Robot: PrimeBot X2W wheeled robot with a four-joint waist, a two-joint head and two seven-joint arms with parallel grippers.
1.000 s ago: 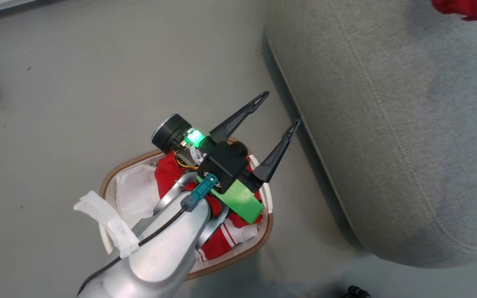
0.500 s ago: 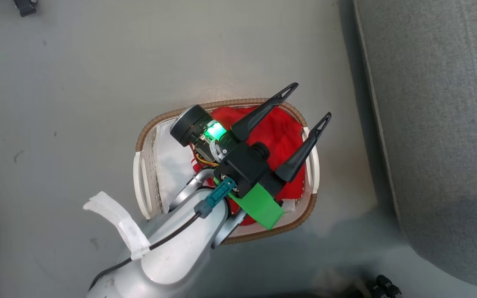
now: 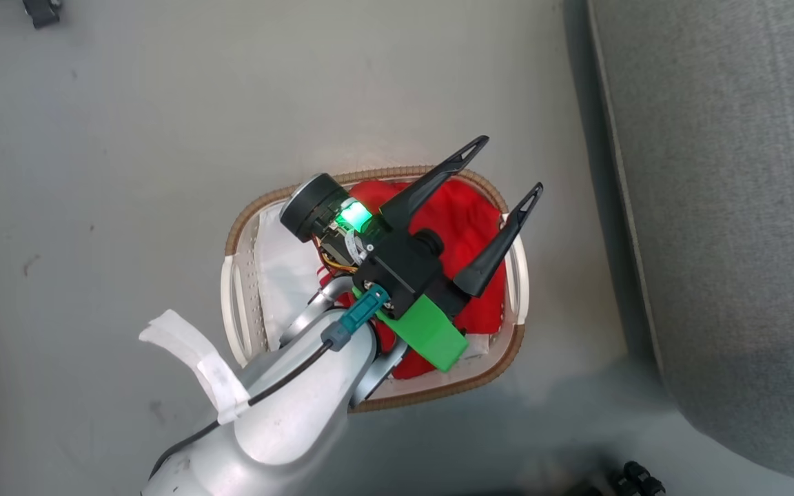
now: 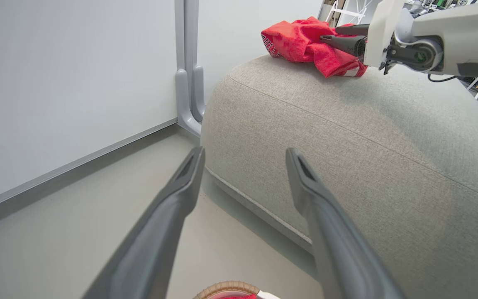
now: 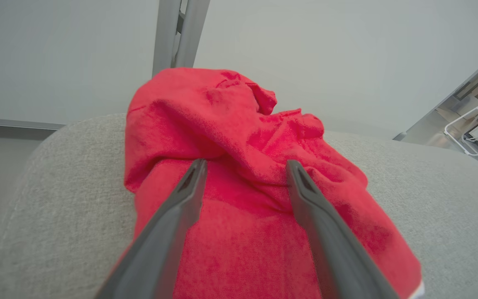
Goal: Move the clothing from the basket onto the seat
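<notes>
One grey seat lies under the right gripper. One basket sits below the left gripper, whose jaws stand wide and empty. There are two red garments: one in the basket beneath those jaws, and the other on the seat between the right gripper's spread jaws, perhaps brushing them.

The robot's left gripper, two long dark tapered fingers on a pale silver forearm, points forward and rightward, jaws spread wide. Its right gripper has its dark fingers equally far apart.
</notes>
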